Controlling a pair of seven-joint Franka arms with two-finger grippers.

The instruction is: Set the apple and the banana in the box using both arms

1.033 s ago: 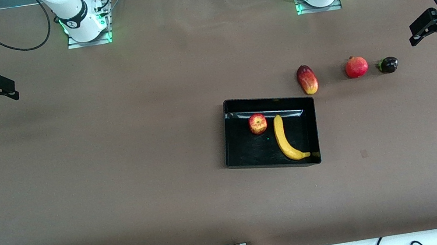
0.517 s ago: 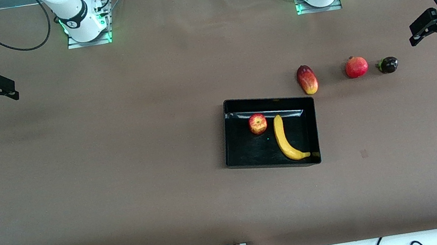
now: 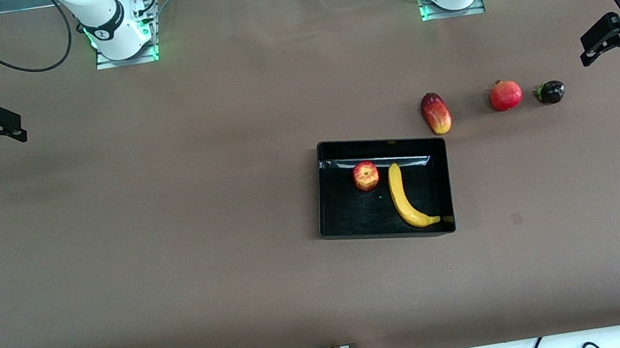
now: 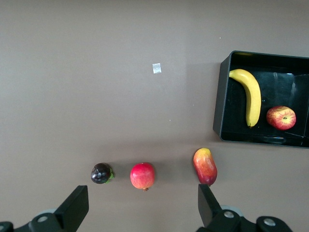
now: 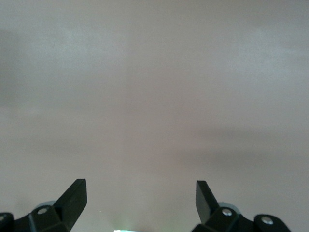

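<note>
The black box sits mid-table. The apple and the banana lie inside it, side by side; both also show in the left wrist view, the apple beside the banana in the box. My left gripper is open and empty, raised over the left arm's end of the table; in its wrist view the table shows between its fingers. My right gripper is open and empty over the right arm's end; its wrist view shows bare table.
Three other fruits lie in a row beside the box, farther from the front camera: an elongated red-yellow fruit, a round red fruit with a crown tip and a small dark purple fruit. A small pale mark is on the table.
</note>
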